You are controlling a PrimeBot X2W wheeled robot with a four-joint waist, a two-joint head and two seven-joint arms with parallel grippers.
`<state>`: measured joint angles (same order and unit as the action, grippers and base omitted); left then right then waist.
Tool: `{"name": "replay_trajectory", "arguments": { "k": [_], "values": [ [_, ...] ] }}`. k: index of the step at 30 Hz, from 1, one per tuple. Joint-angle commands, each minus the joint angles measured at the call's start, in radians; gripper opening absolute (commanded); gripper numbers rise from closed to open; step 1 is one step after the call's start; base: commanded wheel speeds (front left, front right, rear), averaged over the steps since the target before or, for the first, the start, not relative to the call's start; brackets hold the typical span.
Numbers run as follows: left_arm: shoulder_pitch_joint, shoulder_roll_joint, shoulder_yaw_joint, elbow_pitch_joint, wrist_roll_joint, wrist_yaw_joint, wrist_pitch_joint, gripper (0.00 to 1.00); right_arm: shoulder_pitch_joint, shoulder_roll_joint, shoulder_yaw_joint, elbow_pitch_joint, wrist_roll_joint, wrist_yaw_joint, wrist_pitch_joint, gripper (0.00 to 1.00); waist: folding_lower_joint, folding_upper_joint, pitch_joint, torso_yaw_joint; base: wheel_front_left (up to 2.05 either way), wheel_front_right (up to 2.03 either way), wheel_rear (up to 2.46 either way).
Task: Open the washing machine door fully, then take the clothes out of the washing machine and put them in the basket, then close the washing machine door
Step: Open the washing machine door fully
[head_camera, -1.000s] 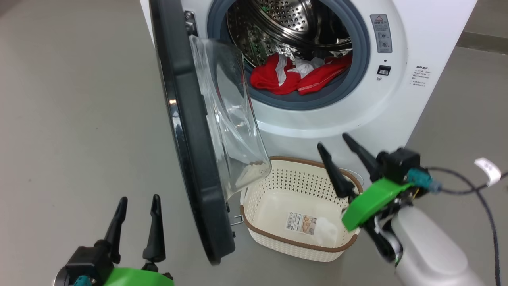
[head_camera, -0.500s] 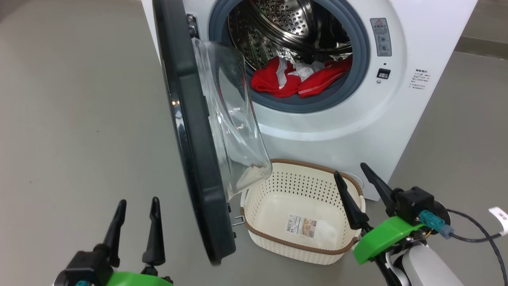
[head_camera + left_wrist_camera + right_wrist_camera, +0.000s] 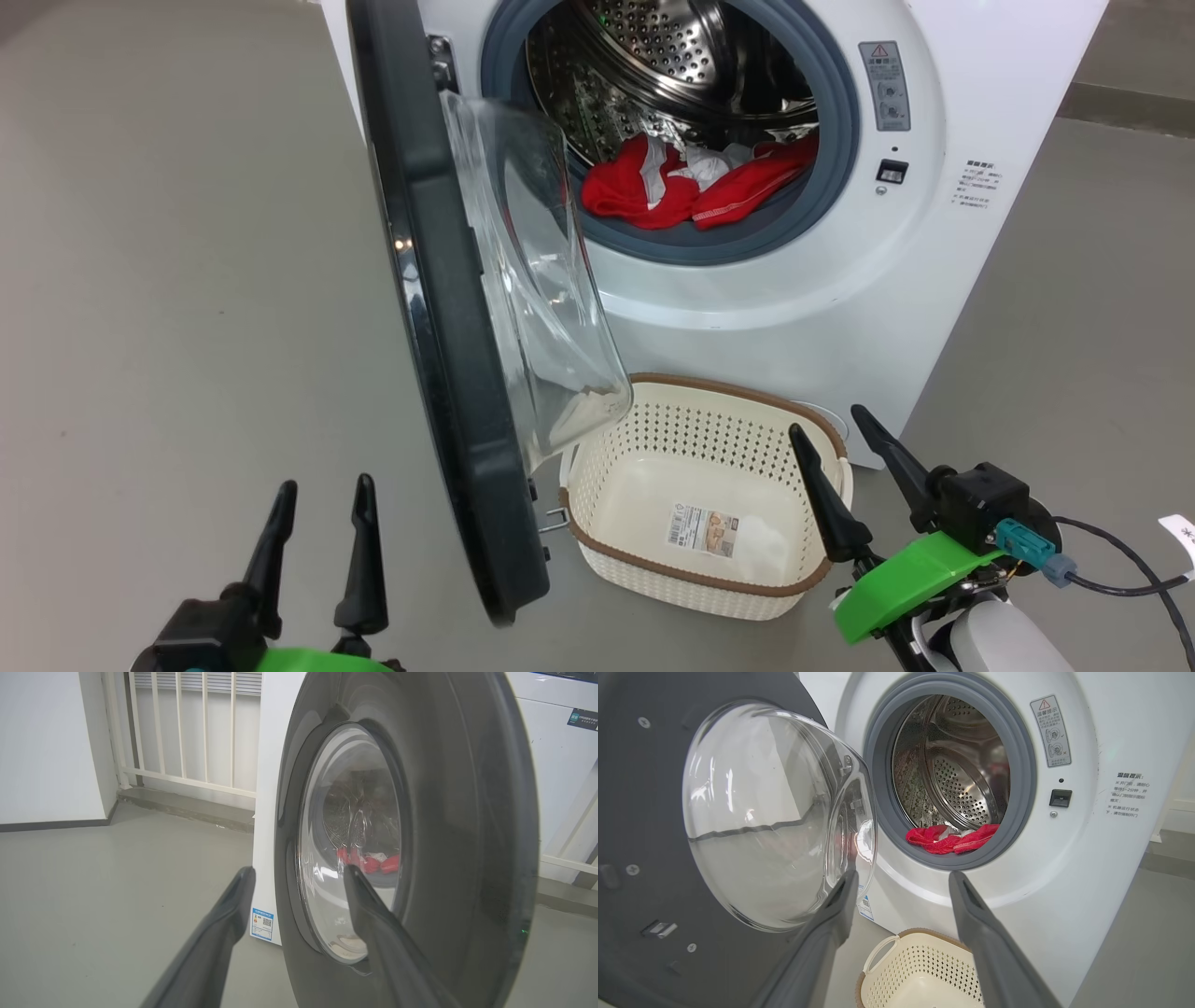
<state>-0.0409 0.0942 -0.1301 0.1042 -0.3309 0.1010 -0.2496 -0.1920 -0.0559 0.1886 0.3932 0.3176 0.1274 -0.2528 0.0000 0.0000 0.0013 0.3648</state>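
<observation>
Both grippers hang with jaws wide apart and nothing between them. In your head view the left gripper (image 3: 326, 483) sits at 7 o'clock above bare floor, and the right gripper (image 3: 826, 420) at 5 o'clock, its fingertips at the 3 o'clock end of the basket (image 3: 653, 439).

You are working over a smooth grey floor (image 3: 187, 280). Your left wrist view shows a white wall (image 3: 46, 742) at 9 o'clock and a pale railing (image 3: 187, 728) at 11 o'clock behind the washing machine (image 3: 934, 261), which stands at 12 to 1 o'clock in the head view.

The washing machine door (image 3: 439, 308) stands open, hinged at 11 o'clock and reaching out toward 6 o'clock, its glass bowl over the basket's 9 o'clock end. The clothes (image 3: 691, 187) lie in the drum mouth against the grey ring (image 3: 831, 140). The basket sits on the floor in front of the machine, holding only a sticker.

Against a second ago, your right gripper has dropped back from roughly 3 o'clock toward 5 o'clock, and less of its pale forearm shows. Your left gripper, the door, the clothes and the basket lie as they did; the camera itself has shifted slightly.
</observation>
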Motion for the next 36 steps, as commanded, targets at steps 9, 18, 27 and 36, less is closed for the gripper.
{"name": "replay_trajectory", "arguments": {
  "k": [9,18,27,36],
  "values": [
    [-0.021,0.005,0.032,-0.023,0.005,0.008,-0.012,1.0,-0.01,0.006,0.023,-0.033,0.008,0.003,-0.009,1.0,0.0,0.0,0.003,0.003,0.0,0.0,0.0],
    [-0.03,0.016,0.019,-0.032,0.03,0.019,-0.011,0.0,-0.016,0.006,0.024,-0.032,0.011,0.003,-0.009,1.0,0.0,0.0,0.012,-0.002,0.0,0.0,0.0],
    [-0.074,0.018,0.024,-0.146,0.045,0.012,-0.012,0.0,-0.01,0.006,0.032,-0.025,0.01,0.003,-0.009,1.0,0.0,0.0,-0.003,-0.009,0.0,0.0,0.0],
    [-0.132,0.008,0.028,-0.339,0.067,-0.029,-0.012,0.0,-0.002,0.006,0.035,-0.018,0.01,0.003,-0.009,1.0,0.0,0.0,-0.012,-0.026,0.0,0.0,0.0]
  ]
}}
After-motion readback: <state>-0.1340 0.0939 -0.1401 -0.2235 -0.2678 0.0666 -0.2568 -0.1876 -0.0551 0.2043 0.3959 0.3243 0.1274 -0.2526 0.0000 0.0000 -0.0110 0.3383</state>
